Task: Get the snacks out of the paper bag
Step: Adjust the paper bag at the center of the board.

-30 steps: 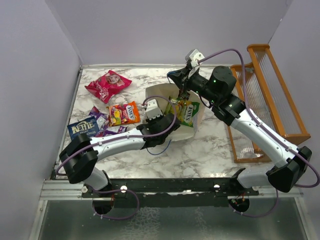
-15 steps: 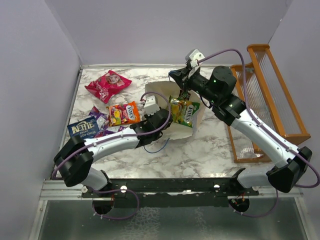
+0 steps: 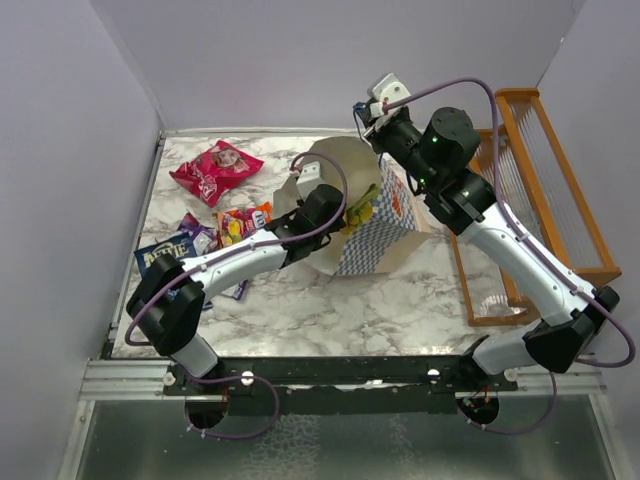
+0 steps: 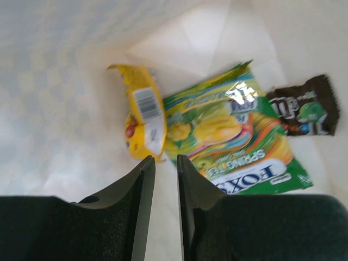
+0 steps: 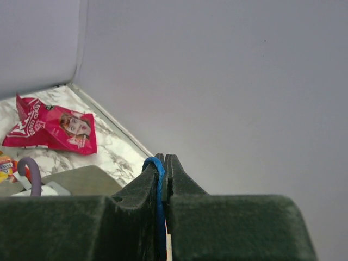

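The paper bag (image 3: 366, 250) hangs tilted, mouth toward the left, by its blue cord handle (image 5: 158, 185). My right gripper (image 3: 370, 125) is shut on that cord above the bag. My left gripper (image 4: 165, 163) is inside the bag, its jaws a narrow gap apart with nothing between them. Just past its fingertips lie a yellow packet (image 4: 142, 117), a green Fox's packet (image 4: 234, 138) and a brown candy pack (image 4: 304, 106) on the bag's inner wall (image 4: 65, 81). Outside the bag lie a pink-red bag (image 3: 215, 170), an orange packet (image 3: 243, 225), a purple pack (image 3: 195, 232) and a dark blue chips bag (image 3: 160, 258).
An orange wooden rack (image 3: 530, 190) stands along the right side of the marble table (image 3: 330, 310). Grey walls close in the left, back and right. The left arm's purple cable (image 3: 335, 175) loops over the bag's mouth.
The right gripper has lifted the bag by its handle, raising it further and tilting it more. The left gripper has moved toward the back wall and slightly up, into the bag's mouth.
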Controlling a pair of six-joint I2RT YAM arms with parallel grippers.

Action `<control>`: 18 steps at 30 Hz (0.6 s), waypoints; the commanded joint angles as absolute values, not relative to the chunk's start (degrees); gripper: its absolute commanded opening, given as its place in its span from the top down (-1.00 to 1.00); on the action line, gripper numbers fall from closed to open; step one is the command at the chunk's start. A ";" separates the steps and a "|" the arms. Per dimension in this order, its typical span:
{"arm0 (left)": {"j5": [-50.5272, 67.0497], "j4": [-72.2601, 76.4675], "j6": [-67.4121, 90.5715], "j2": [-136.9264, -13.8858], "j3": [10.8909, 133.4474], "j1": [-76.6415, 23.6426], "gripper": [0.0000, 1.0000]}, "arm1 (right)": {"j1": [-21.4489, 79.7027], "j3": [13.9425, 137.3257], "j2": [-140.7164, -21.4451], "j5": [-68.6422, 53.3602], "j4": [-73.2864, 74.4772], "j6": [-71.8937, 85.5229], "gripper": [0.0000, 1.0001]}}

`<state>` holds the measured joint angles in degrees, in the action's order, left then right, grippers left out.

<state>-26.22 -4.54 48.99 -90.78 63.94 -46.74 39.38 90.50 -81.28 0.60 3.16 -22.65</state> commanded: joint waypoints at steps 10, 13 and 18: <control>-17.58 -2.53 46.80 -79.05 54.16 -45.70 0.47 | 39.96 78.54 -76.93 -9.16 -0.54 -18.05 0.96; -16.67 -2.73 47.40 -70.92 49.98 -45.70 0.45 | 40.24 79.45 -77.63 -9.73 -0.38 -16.25 0.96; -14.22 -1.35 47.58 -62.13 45.45 -45.70 0.34 | 40.34 82.86 -80.66 -9.30 -0.29 -15.08 0.96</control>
